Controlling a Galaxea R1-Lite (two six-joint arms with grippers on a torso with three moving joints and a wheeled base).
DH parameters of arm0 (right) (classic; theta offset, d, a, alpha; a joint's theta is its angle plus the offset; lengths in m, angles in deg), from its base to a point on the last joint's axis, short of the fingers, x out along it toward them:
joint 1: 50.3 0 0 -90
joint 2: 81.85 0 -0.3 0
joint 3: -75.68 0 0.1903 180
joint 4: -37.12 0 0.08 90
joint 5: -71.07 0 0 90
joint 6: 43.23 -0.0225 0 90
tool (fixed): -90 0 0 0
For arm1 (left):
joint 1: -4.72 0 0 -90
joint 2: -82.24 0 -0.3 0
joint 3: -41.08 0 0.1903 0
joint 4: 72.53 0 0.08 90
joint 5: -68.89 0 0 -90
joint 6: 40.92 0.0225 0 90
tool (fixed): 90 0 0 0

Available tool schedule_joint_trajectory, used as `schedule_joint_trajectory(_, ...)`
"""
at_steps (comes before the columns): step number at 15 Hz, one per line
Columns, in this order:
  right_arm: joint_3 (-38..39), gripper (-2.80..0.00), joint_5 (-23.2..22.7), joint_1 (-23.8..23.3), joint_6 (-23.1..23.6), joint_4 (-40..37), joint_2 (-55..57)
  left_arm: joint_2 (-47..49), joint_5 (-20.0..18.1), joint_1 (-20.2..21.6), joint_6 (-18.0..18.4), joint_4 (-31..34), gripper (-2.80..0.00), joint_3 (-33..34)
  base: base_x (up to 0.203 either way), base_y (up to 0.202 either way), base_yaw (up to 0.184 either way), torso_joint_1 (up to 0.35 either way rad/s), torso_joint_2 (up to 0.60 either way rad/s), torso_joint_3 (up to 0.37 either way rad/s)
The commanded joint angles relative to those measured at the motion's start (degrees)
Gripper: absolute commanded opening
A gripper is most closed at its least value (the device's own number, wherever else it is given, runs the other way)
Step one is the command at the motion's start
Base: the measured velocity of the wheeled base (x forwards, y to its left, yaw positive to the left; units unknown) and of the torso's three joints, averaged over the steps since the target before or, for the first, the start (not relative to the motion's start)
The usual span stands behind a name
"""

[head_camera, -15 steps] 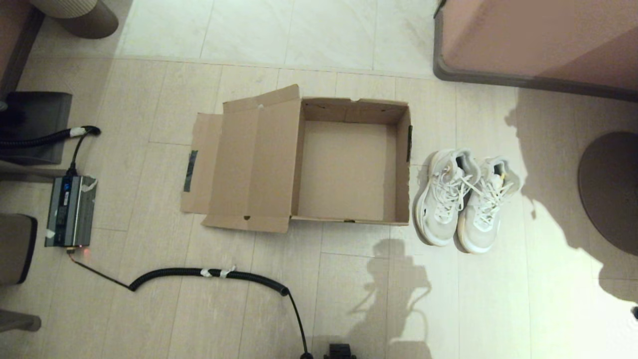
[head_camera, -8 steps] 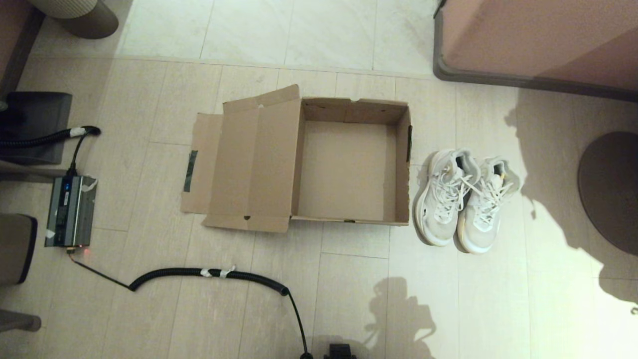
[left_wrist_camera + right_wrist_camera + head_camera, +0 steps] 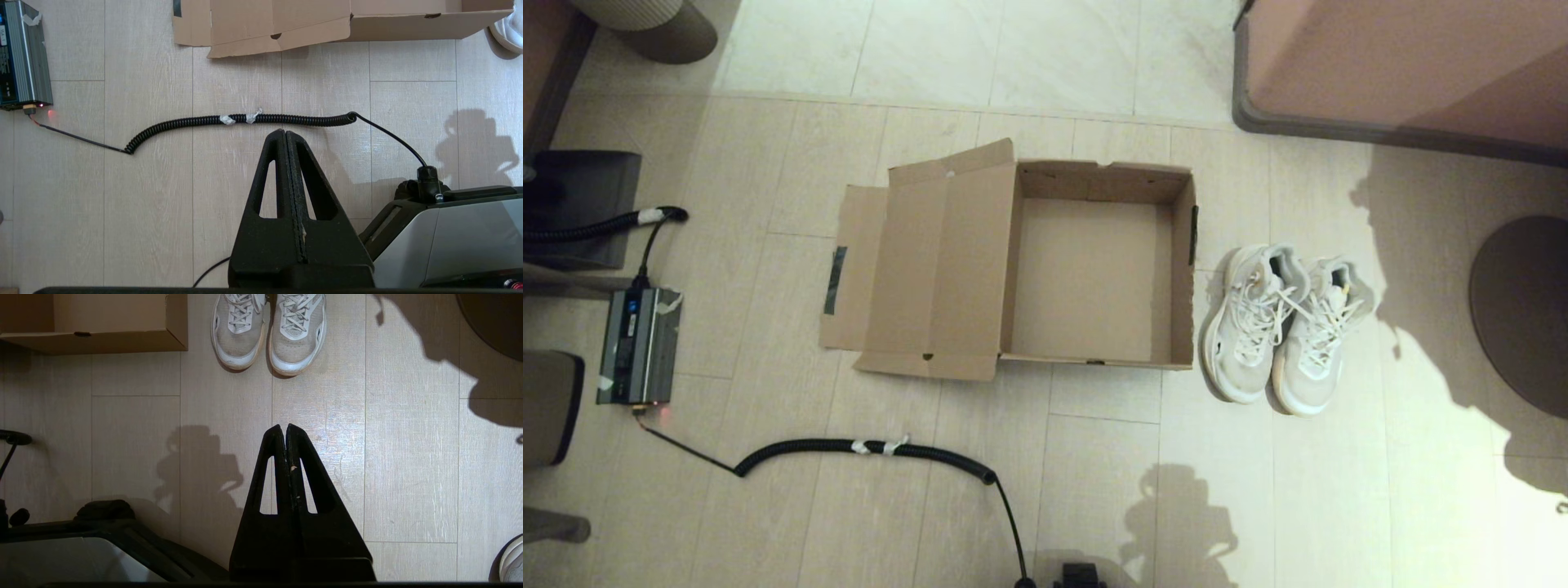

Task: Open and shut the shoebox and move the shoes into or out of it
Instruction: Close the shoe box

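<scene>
The brown cardboard shoebox lies open and empty on the floor, its flap lid folded out to the left with a dark tape strip on its edge. The white mesh shoes stand side by side on the floor just right of the box, toes toward me; their toes also show as the shoes in the right wrist view. My left gripper is shut and empty above the bare floor, short of the box. My right gripper is shut and empty, held back from the shoes. Neither gripper shows in the head view.
A black coiled cable crosses the floor in front of the box, running to a grey power unit at the left. A pink cabinet stands at the back right, a round dark base at the right. Another white shoe's tip lies near the right gripper.
The arm's shadow on the floor in front of the box has slid down toward me and a little right. Box and shoes have not moved.
</scene>
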Motion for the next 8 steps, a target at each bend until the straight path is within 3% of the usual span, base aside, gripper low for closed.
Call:
schedule_joint_trajectory(1,-0.02,-2.8,0.01,0.0,-0.04,0.01,0.02,0.09,0.19,-0.04,-0.15,-0.03,-2.8,0.44,0.0,0.0,0.0,0.0,0.0,0.0)
schedule_joint_trajectory(8,-0.02,-2.8,0.01,0.0,-0.04,0.01,0.02,0.02,0.39,0.05,-1.97,-0.2,-2.8,0.44,0.0,0.0,0.0,0.0,0.0,0.0)
